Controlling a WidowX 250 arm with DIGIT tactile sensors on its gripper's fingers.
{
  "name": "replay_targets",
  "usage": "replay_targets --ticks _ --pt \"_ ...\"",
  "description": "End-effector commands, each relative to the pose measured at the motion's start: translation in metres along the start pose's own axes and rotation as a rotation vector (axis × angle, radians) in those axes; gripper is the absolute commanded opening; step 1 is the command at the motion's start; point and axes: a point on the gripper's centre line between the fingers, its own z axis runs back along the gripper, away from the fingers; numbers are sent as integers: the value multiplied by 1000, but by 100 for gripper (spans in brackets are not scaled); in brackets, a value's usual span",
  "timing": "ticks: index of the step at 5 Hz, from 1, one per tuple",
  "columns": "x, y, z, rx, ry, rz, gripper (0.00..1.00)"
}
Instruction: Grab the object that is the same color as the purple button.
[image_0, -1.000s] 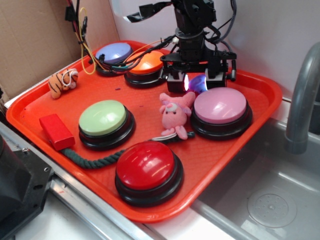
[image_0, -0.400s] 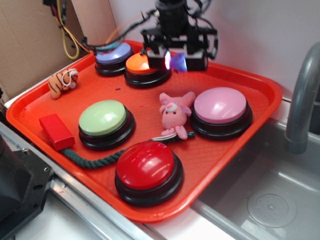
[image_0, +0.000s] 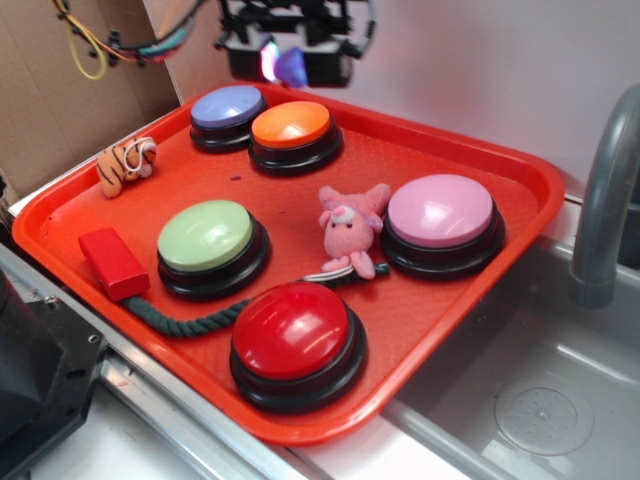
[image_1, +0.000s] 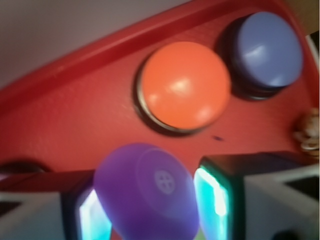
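My gripper (image_0: 286, 64) hangs above the tray's far left corner, shut on the small glossy purple object (image_0: 292, 66). In the wrist view the purple object (image_1: 147, 192) fills the gap between the two lit pads (image_1: 212, 200), well above the tray floor. The purple button (image_0: 227, 106), a periwinkle dome on a black base, sits at the tray's far left, below and left of the gripper. From the wrist, the purple button (image_1: 267, 49) shows at upper right beside the orange button (image_1: 184, 86).
On the red tray (image_0: 520, 200) stand an orange button (image_0: 291, 124), a pink-lilac button (image_0: 440, 212), a green button (image_0: 205, 235) and a red button (image_0: 291, 331). A pink plush (image_0: 350, 226), striped tiger toy (image_0: 125, 165), red block (image_0: 112, 262) and green rope (image_0: 185, 322) lie there. A sink (image_0: 560, 400) and faucet (image_0: 605, 200) are right.
The gripper has risen from the tray floor beside the pink-lilac button and moved left and back, carrying the purple object up over the far left corner.
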Motion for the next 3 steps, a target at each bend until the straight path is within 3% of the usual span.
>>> replay_targets --ticks 1,2,3 --pt "-14 45 45 -37 -31 -115 0" --pt "-29 56 51 -25 -116 -79 0" --pt "-30 63 54 -35 -109 -73 0"
